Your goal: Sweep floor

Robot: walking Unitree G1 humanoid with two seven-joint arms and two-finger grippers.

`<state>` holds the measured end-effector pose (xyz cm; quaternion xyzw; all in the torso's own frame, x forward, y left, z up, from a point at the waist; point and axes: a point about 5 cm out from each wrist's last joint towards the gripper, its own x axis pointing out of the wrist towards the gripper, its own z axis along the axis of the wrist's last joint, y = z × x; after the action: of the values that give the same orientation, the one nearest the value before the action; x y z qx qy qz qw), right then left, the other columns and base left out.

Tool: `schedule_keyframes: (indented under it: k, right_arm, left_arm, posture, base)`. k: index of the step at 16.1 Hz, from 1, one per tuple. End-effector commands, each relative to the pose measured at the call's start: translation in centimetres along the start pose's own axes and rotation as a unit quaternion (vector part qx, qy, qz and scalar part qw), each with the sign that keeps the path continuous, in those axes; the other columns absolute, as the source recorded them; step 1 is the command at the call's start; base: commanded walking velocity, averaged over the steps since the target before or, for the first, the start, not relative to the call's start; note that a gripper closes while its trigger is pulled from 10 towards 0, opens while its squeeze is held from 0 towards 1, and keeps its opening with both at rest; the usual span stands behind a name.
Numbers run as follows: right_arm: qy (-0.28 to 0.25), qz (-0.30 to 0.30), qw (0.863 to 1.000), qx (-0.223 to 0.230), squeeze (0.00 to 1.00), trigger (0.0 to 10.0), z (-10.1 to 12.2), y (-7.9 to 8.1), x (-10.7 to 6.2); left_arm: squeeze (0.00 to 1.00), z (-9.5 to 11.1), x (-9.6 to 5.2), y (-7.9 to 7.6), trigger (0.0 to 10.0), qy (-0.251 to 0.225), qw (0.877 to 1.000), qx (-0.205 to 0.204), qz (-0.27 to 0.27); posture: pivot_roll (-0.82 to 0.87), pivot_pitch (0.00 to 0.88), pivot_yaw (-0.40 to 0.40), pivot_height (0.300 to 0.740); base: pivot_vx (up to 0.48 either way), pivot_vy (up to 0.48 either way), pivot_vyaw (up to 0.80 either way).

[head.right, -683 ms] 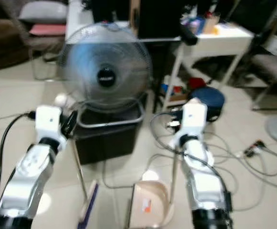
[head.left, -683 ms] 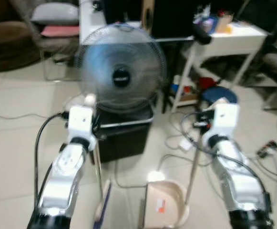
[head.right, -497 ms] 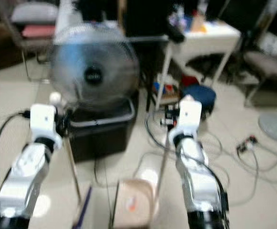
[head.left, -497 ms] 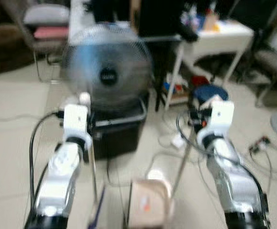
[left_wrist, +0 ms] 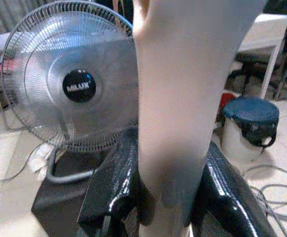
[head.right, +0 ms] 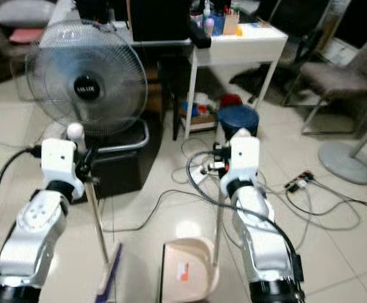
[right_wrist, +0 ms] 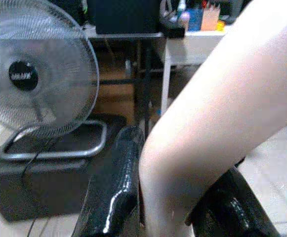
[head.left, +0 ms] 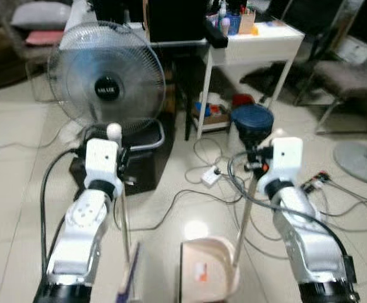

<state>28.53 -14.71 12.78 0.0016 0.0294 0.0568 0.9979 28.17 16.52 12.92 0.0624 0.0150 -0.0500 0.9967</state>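
Note:
My left gripper (head.left: 122, 169) is shut on the thin upright broom handle (head.left: 124, 214). The handle runs down to the broom head (head.left: 130, 283) on the tiled floor by my feet. My right gripper (head.left: 256, 169) is shut on the slanted handle (head.left: 245, 218) of the beige dustpan (head.left: 206, 276), which rests on the floor between my arms. In the left wrist view the cream handle (left_wrist: 183, 98) is clamped between black fingers (left_wrist: 112, 190). The right wrist view shows the dustpan handle (right_wrist: 217, 113) held between fingers (right_wrist: 112, 190) the same way.
A standing fan (head.left: 106, 79) sits on a black box (head.left: 146, 165) straight ahead on the left. Beyond are a white table (head.left: 252, 47), a blue-lidded bin (head.left: 251, 120), a power strip (head.left: 210, 175) and loose cables (head.left: 335, 202). A chair (head.left: 347, 76) and round base (head.left: 360, 154) stand right.
The whole view has swung, so the fan now sits further left and more floor and cables show on the right. Both grippers keep the same hold on their handles.

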Motion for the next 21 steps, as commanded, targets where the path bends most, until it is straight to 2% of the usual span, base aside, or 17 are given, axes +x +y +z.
schedule_keyframes:
  k: [1, 21]
  right_arm:
    - [-0.024, 0.0, 1.0, -0.009, 0.0, 10.0, 1.28, -0.05, 0.29]
    - [-0.044, 0.016, 0.999, -0.005, 0.0, 10.0, 1.65, 0.07, 0.49]
  left_arm:
    - [0.0, 0.81, 0.14, 0.1, 10.0, -0.015, 1.0, 0.005, -0.001]
    - [0.0, 1.7, 0.23, 0.43, 10.0, -0.038, 0.999, 0.011, 0.018]
  posture:
    - [-0.09, 0.012, 0.0, 0.74]
    - [-0.07, 0.0, -0.008, 0.74]
  base:
    - [0.0, -0.461, 0.8]
    - [0.0, -0.46, 0.8]
